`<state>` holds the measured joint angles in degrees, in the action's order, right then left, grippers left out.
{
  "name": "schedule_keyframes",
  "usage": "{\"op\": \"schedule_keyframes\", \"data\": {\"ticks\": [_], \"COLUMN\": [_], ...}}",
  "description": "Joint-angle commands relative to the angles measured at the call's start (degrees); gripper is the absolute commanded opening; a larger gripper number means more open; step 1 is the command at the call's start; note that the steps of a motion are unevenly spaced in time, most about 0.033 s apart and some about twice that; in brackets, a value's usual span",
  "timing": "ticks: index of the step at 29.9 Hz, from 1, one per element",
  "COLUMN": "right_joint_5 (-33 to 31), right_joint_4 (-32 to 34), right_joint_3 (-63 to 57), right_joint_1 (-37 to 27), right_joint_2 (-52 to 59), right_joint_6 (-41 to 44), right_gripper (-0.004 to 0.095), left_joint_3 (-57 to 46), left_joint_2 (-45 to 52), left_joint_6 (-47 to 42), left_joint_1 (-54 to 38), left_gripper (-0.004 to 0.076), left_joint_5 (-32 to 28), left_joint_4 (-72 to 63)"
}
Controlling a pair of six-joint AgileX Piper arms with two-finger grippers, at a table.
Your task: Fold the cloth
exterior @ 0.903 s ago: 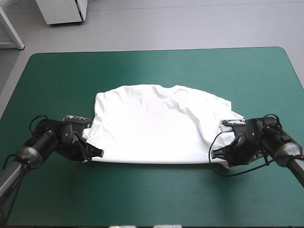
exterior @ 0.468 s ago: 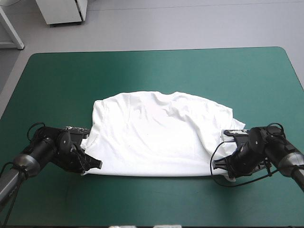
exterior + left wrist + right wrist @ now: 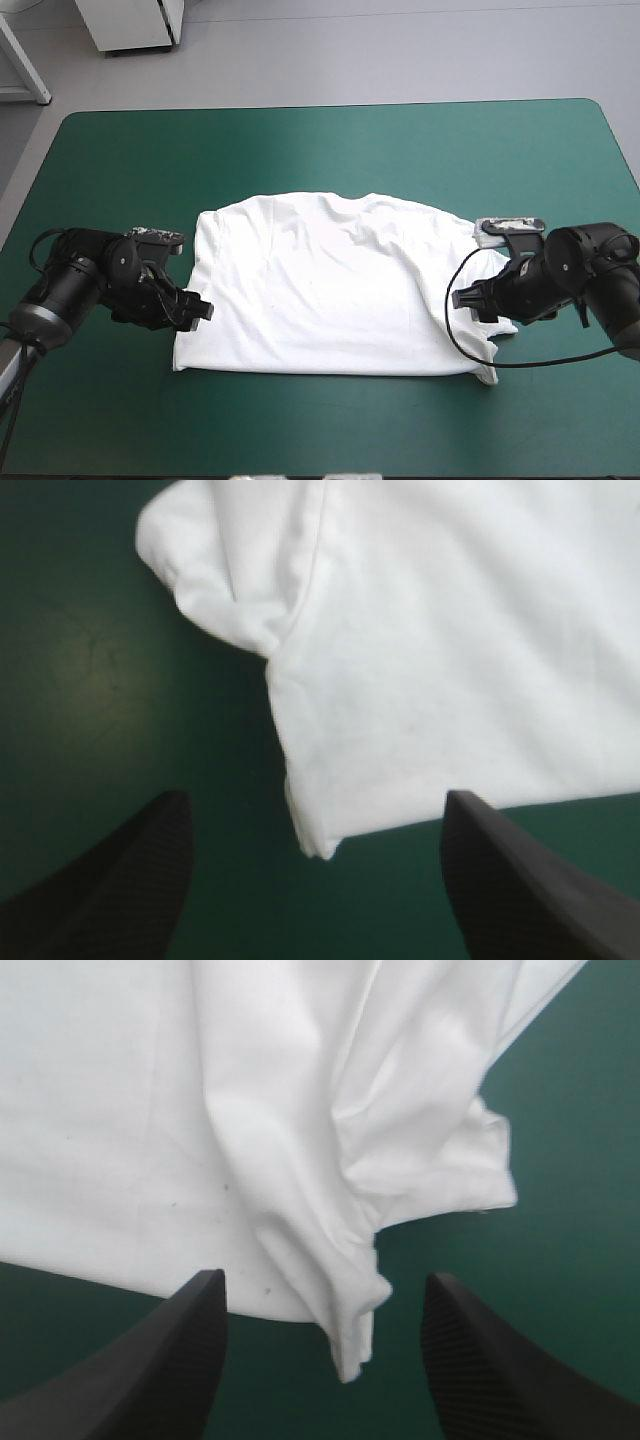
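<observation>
The T-shirt [image 3: 330, 285] lies spread flat mid-surface [image 3: 320, 150]. The left pincer [image 3: 200, 310] and right pincer [image 3: 465, 298] sit at its side edges, both open and holding nothing. For a clean fold, I'd say each should bite its near corner squarely, both together.

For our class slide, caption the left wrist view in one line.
Open left gripper hovers over a hem corner of the T-shirt on the teal-green cover.

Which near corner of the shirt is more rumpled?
The T-shirt corner ahead of the right tool: it bunches into folds there, while the corner before the left tool lies flat.
</observation>
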<state>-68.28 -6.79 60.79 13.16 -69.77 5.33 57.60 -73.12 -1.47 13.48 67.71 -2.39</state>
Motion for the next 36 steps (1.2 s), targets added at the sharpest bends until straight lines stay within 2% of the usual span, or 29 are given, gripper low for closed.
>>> {"op": "schedule_keyframes", "data": {"ticks": [1,5,8,15,22,36], "right_joint_5": [-3.31,-3.31,-2.53,4.68,10.26,10.06], "right_joint_4": [6.28,9.15,9.03,4.35,1.47,3.21], "right_joint_3": [5.27,5.74,5.47,5.59,5.84,19.29], "right_joint_1": [-0.32,-1.24,-5.32,-15.09,-15.09,-15.09], "right_joint_2": [1.97,2.06,0.97,-4.65,-12.88,-29.89], "right_joint_6": [1.12,2.96,2.58,-1.28,-3.45,-3.23], "right_gripper": [0.056,0.0559,0.0559,0.0531,0.0521,0.0513], "left_joint_3": [5.03,6.49,6.49,6.49,6.49,6.49], "left_joint_2": [1.59,1.59,1.59,1.59,1.59,1.59], "left_joint_6": [-0.04,-0.04,-0.04,-0.04,-0.04,-0.3], "left_joint_1": [0.28,0.28,0.28,0.28,0.28,0.28], "left_gripper": [0.0469,0.0426,0.0411,0.0398,0.0398,0.0398], "left_joint_5": [0.6,0.6,0.6,0.08,-0.8,-2.22], "left_joint_4": [0.92,1.66,1.66,1.66,1.66,1.66]}}
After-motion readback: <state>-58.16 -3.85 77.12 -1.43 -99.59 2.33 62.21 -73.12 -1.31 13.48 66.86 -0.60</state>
